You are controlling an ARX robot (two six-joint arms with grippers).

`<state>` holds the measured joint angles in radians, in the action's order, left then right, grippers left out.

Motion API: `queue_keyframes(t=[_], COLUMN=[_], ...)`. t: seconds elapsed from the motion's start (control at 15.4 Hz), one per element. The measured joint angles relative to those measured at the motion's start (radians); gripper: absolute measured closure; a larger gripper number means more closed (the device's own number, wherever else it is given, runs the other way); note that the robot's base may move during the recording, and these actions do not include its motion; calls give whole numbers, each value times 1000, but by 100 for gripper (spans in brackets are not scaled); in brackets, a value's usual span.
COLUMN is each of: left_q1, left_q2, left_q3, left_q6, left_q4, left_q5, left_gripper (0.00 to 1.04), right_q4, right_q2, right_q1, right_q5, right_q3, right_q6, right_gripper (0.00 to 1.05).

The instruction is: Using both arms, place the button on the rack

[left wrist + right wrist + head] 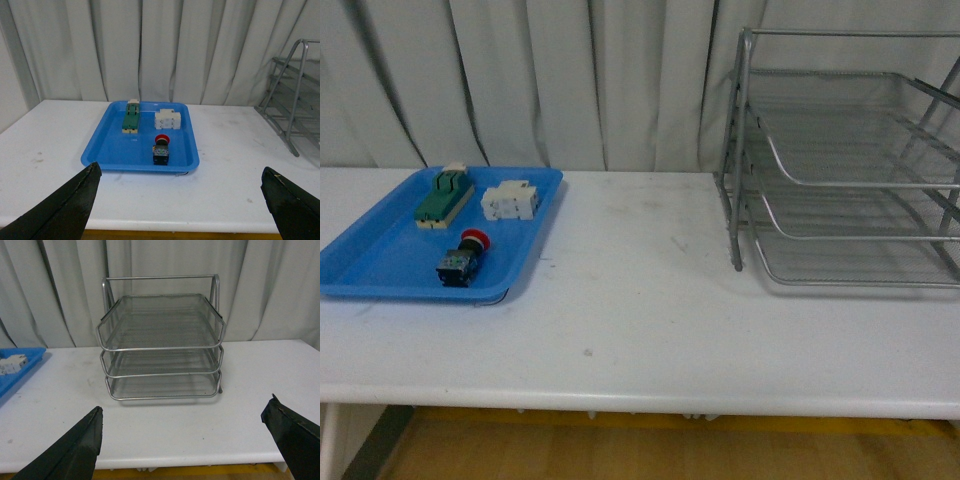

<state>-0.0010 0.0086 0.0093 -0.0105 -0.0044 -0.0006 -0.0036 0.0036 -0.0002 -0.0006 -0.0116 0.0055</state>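
The button (462, 259), red cap on a black-and-blue body, lies in the blue tray (380, 262) at the table's left; it also shows in the left wrist view (161, 148). The silver wire rack (850, 170) stands at the right, with three tiers, and shows whole in the right wrist view (161, 345). My left gripper (180, 187) is open and empty, held back above the table's near edge, facing the tray. My right gripper (182, 427) is open and empty, facing the rack from the near edge. Neither arm shows in the front view.
A green-topped beige block (445, 195) and a white block (510, 201) lie in the tray's far part. The white table (640, 300) runs between tray and rack. Grey curtains hang behind. The rack's edge shows in the left wrist view (292, 95).
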Motion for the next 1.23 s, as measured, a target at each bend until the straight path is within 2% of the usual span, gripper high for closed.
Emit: queue_keyframes(t=[1.23], left_q1=[0], left_q2=[0], left_q3=[0], left_q6=[0], left_q4=[0], left_q5=[0], left_gripper=[7], right_q4=[0], right_q2=[0], right_q1=[0], right_q5=[0], right_q3=[0], right_q6=[0], right_gripper=[6])
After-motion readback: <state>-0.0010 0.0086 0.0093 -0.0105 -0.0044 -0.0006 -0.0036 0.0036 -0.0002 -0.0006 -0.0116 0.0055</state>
